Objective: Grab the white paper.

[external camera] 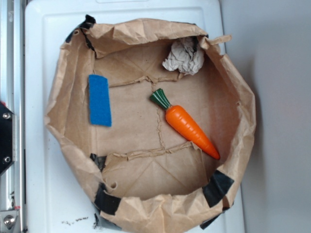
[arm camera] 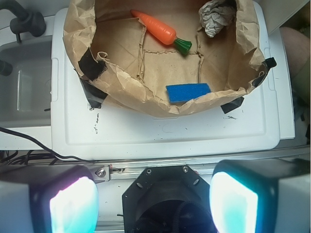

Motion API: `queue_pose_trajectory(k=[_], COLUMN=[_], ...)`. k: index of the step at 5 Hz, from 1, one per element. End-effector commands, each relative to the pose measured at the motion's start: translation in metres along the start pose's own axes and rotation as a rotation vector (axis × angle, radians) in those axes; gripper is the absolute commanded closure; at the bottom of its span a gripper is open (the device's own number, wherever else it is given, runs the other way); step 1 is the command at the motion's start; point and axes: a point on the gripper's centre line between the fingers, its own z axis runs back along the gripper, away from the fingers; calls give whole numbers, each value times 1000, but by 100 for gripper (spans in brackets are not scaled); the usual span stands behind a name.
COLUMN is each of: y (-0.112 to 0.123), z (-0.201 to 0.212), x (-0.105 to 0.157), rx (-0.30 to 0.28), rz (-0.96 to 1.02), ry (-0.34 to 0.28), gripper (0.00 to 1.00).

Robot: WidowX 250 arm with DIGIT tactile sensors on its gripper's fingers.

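Observation:
The white paper (external camera: 184,56) is a crumpled off-white ball in the far right corner of the opened brown paper bag (external camera: 65,73). In the wrist view the white paper (arm camera: 215,17) shows at the top right, inside the bag (arm camera: 146,94). My gripper (arm camera: 153,201) hangs well back from the bag, over the black robot base, with its two glowing pads wide apart and nothing between them. The gripper does not show in the exterior view.
An orange toy carrot (external camera: 187,125) lies diagonally in the bag's middle right. A blue sponge (external camera: 100,100) lies at its left. The bag sits on a white lid (external camera: 46,184). Black tape (external camera: 217,187) holds the bag's corners. A sink (arm camera: 24,87) is at the wrist view's left.

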Motion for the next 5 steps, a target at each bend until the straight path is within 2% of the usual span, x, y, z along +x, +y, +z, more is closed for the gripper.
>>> queue_pose_trajectory(k=[1,2,4,5], y=[0,-8,-3,-3], z=[0,-18,-28,-28], x=[0,43,72,72], rx=[0,-19,-49,-49], rz=[0,99,121,121], ry=[0,0,-88,-88], gripper=[0,0,0,0])
